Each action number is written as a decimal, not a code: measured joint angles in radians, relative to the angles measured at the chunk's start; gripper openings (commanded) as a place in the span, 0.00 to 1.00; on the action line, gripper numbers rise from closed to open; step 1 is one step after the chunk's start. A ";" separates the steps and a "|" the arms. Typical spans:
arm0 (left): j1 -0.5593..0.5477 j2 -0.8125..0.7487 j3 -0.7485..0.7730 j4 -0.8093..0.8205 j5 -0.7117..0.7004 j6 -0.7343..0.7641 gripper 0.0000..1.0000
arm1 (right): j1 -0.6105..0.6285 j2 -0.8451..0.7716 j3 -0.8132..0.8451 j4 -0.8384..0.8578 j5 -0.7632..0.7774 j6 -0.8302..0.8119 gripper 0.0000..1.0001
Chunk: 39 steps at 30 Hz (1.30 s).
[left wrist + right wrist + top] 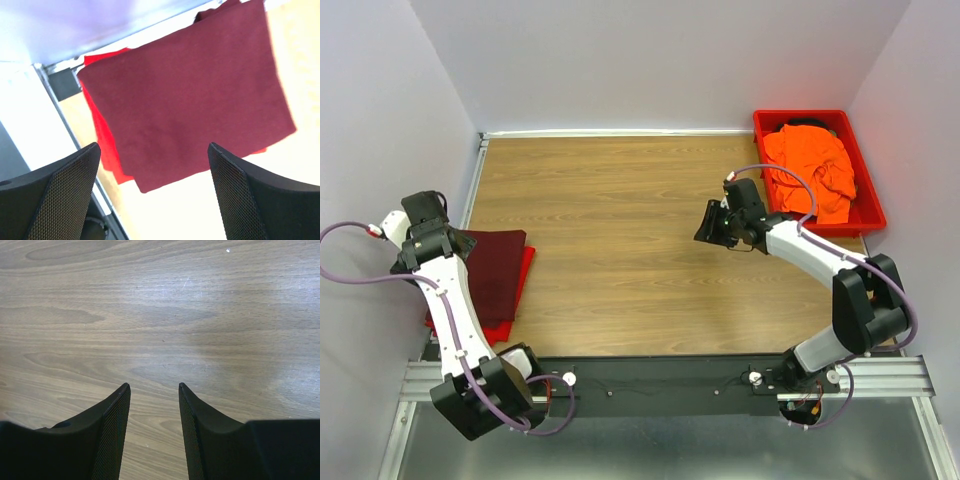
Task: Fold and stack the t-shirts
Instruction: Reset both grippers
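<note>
A folded dark maroon t-shirt (495, 268) lies on a folded bright red t-shirt (510, 310) at the table's left edge. Both show in the left wrist view, the maroon one (190, 95) on top of the red one (102, 130). My left gripper (154, 150) is open and empty above the stack's edge; in the top view it (432, 232) sits at the far left. A crumpled bright orange t-shirt (815, 170) lies in the red bin (872, 205) at the back right. My right gripper (712, 226) (154, 386) is open and empty over bare wood, left of the bin.
The wooden table (620, 250) lies between the stack and the bin. White walls close in the left, back and right. A metal rail (670, 380) with the arm bases runs along the near edge.
</note>
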 measured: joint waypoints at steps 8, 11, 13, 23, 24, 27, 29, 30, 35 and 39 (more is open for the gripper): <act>-0.038 -0.006 0.000 0.060 0.047 0.021 0.93 | 0.000 -0.013 -0.007 0.000 0.000 0.000 0.50; -0.153 0.000 0.003 0.088 0.050 0.005 0.93 | 0.000 -0.019 -0.007 0.000 0.001 0.000 0.50; -0.264 0.020 0.009 0.111 0.051 -0.031 0.93 | 0.000 -0.020 -0.007 0.000 0.002 0.000 0.51; -0.816 0.218 0.085 0.303 0.048 -0.137 0.94 | 0.000 -0.105 -0.007 0.000 0.052 -0.001 0.53; -0.859 0.239 0.100 0.323 0.047 -0.140 0.95 | 0.000 -0.119 -0.007 0.000 0.062 -0.001 0.53; -0.990 0.314 0.146 0.410 0.047 -0.131 0.96 | 0.000 -0.159 -0.006 0.000 0.104 -0.001 0.53; -1.048 0.346 0.157 0.468 0.055 -0.116 0.96 | 0.000 -0.177 -0.005 0.000 0.132 -0.001 0.53; -1.077 0.363 0.158 0.509 0.068 -0.105 0.96 | 0.000 -0.186 -0.004 0.000 0.147 -0.001 0.53; -1.139 0.371 0.112 0.695 0.167 -0.051 0.96 | 0.000 -0.213 0.003 0.000 0.217 0.000 0.54; -1.142 0.362 0.080 0.786 0.202 -0.012 0.98 | 0.000 -0.218 0.011 0.000 0.260 0.000 0.54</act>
